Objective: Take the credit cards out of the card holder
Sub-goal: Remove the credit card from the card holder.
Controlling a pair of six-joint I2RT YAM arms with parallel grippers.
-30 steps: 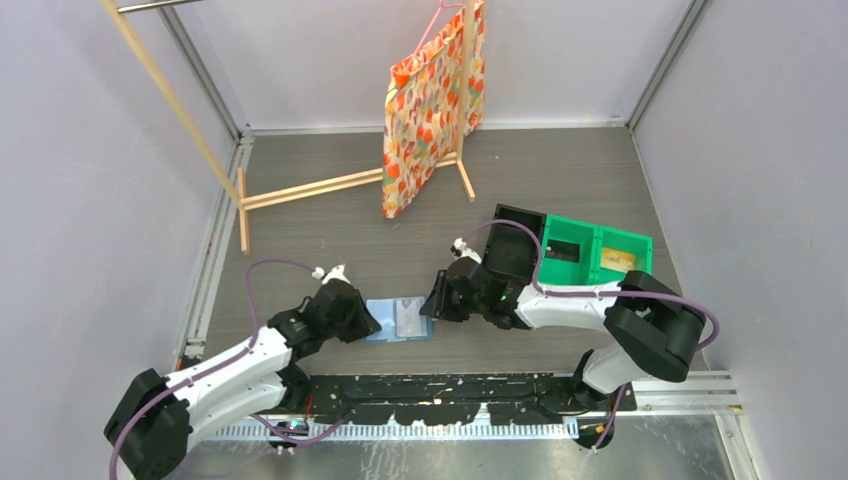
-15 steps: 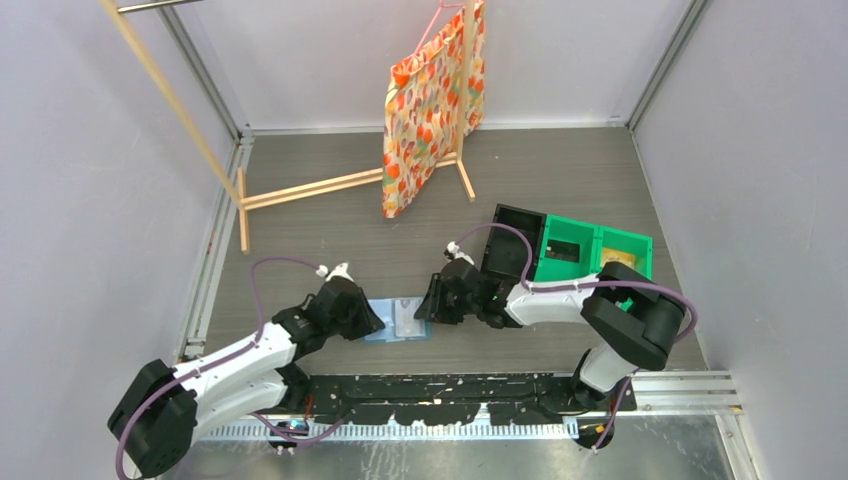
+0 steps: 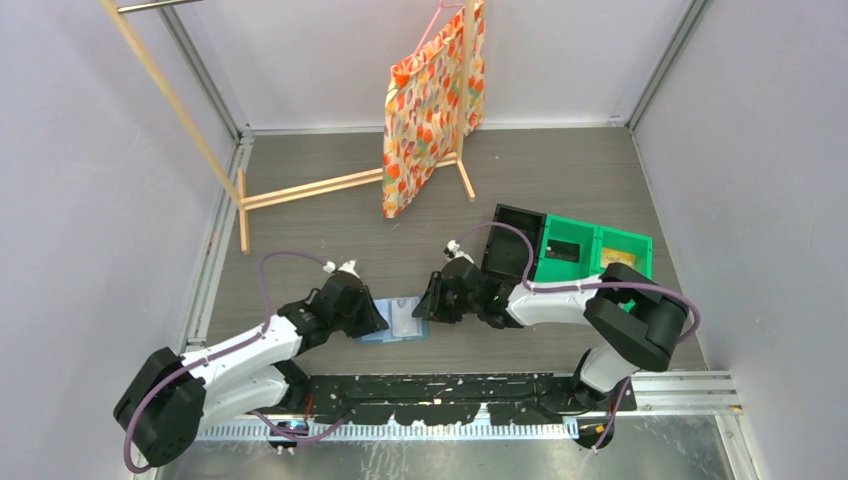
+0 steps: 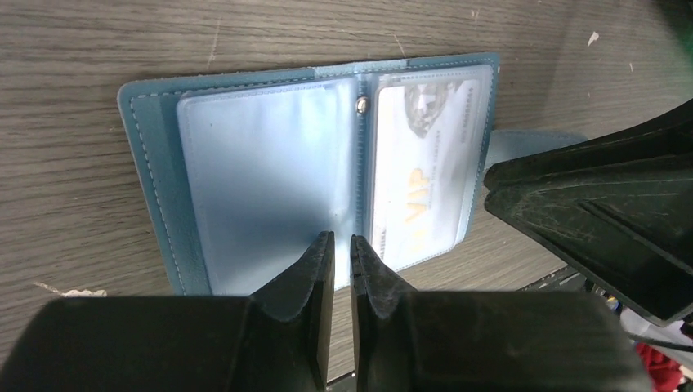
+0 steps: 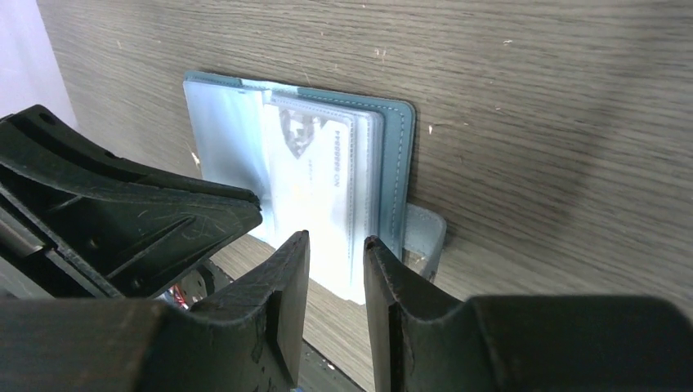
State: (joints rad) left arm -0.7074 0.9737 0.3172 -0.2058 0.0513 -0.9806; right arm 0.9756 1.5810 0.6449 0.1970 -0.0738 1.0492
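— Card holder (image 3: 395, 322), the small teal-blue folding one: where does it lie?

— Spread open and flat on the grey wood-grain counter (image 3: 330, 240), near the front edge, between the two arms. Its paler blue inside faces up, with translucent sleeve leaves on both halves.

— Any cards to see?

— One whitish credit card (image 4: 425, 163) with gold "VIP" lettering sits in the sleeve on the half nearer the right arm.

— And the left claw (image 4: 342, 245)?

— Its black fingers are almost together, with a thin slit between them. The tips are over one long edge of the card holder, in line with the middle fold. Whether they pinch a sleeve leaf I cannot tell.

— The right claw (image 5: 337, 249)?

— Released. Its fingers are parted with nothing clamped between them, at the outer edge of the half that carries the card. The sleeve's edge shows through the gap.

— What else stands on the counter?

— A green plastic bin (image 3: 596, 240) and a black plastic bin (image 3: 505, 250), touching side by side beyond the right arm. Farther back, an orange patterned bag (image 3: 425, 110) hangs from a wooden rack (image 3: 300, 189).
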